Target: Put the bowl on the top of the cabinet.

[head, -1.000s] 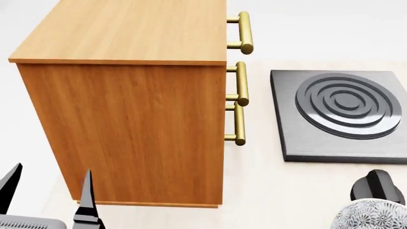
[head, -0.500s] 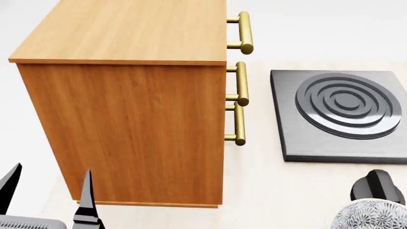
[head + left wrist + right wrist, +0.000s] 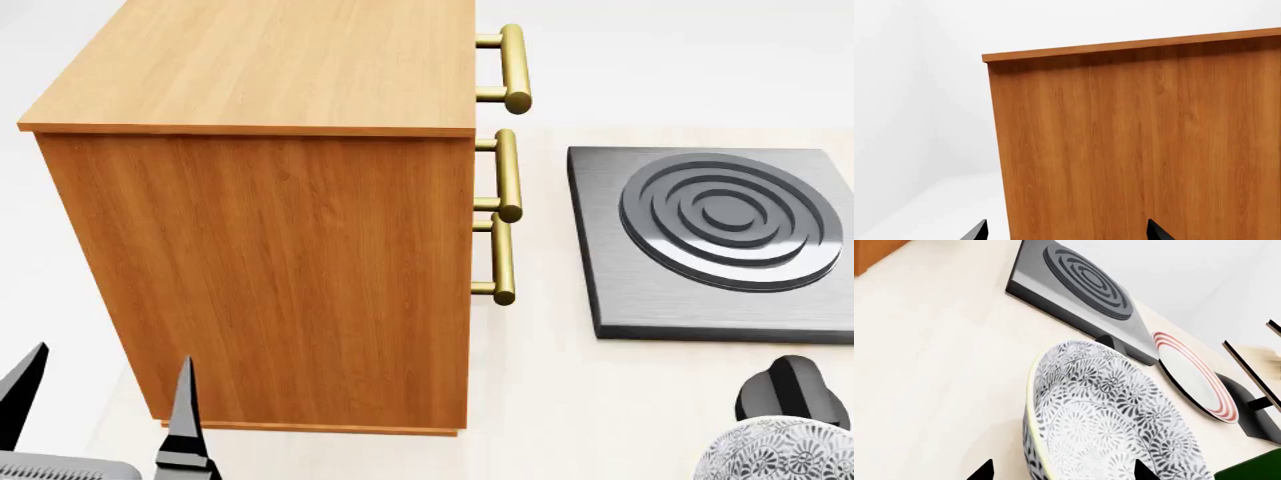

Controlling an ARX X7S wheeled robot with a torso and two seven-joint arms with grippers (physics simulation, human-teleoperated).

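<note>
Nothing moved since earlier frames. Right pincer [image 3: 1062,471]: tips apart, straddling bowl [image 3: 1111,417]; grasp pending, then lift onto cabinet [image 3: 267,70]. Left pincer [image 3: 100,400]: apart, idle.

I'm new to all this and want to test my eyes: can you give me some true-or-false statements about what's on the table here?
1. The bowl already sits on top of the cabinet. False: it is on the table, and the cabinet's top is bare.
2. The cabinet has three brass handles. True.
3. The left gripper holds the bowl. False: it is open, beside the cabinet.
4. A red-ringed plate lies beyond the bowl. True.
</note>
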